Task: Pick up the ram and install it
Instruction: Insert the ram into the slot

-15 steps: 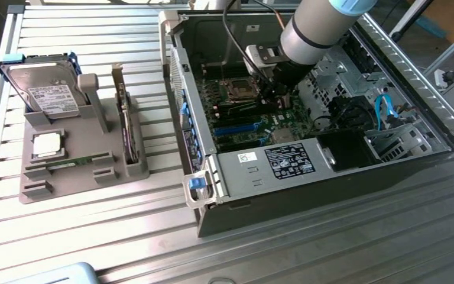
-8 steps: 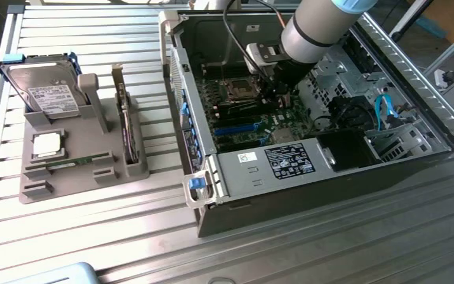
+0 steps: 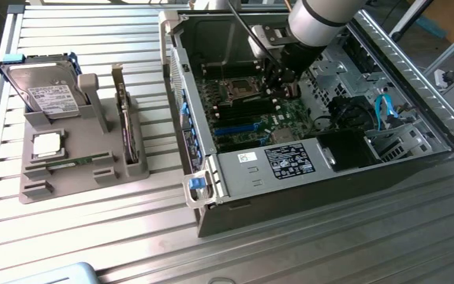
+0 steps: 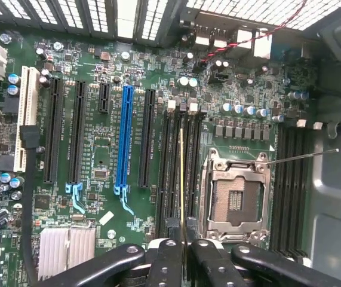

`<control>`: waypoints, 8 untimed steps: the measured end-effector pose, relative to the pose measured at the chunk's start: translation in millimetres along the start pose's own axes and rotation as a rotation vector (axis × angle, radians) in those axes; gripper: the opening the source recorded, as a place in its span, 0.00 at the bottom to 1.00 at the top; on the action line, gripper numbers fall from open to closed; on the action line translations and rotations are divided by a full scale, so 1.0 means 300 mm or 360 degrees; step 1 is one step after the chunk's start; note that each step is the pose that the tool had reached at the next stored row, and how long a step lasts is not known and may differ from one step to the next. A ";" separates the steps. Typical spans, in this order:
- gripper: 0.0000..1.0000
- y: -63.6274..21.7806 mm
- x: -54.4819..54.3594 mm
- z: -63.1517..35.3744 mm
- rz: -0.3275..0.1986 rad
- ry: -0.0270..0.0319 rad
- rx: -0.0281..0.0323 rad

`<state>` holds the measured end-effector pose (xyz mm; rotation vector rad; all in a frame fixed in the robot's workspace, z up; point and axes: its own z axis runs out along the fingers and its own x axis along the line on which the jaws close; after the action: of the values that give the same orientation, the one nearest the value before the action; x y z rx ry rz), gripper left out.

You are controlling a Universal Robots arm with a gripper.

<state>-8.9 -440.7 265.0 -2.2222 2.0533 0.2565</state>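
The exterior camera sits high and off to one side, looking down at an angle across the slatted desk [image 3: 93,225] into the open computer case [image 3: 290,195] on the exterior view's right. The wrist camera looks along the gripper [image 4: 182,254] – the ram [image 4: 181,179] clamped in it shows edge-on – straight at the motherboard [image 4: 95,149], very close. Both views share the motherboard [image 3: 247,118], its CPU socket [image 3: 239,90] [image 4: 236,194] and blue slot [image 3: 235,127] [image 4: 124,137].

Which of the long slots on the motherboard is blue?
The one blue slot, flanked by a short black slot and a long black slot. Every other long slot is black, except one white slot.
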 end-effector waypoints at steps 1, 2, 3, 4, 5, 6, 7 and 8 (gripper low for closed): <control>0.12 0.000 0.000 0.000 0.0002 0.00295 -0.00021; 0.12 0.000 0.000 0.000 0.0004 0.00617 -0.00046; 0.12 0.000 0.000 0.000 0.0005 0.00884 -0.00065; 0.12 0.000 0.000 0.000 0.0006 0.01192 -0.00088; 0.12 0.000 0.000 0.000 0.0008 0.01549 -0.00115; 0.12 0.000 0.000 0.000 0.0010 0.01954 -0.00145; 0.12 0.000 -0.001 0.000 0.0013 0.02463 -0.00181; 0.12 0.000 -0.001 0.000 0.0015 0.02778 -0.00207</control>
<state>-8.9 -440.2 265.1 -2.3188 2.1526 0.0789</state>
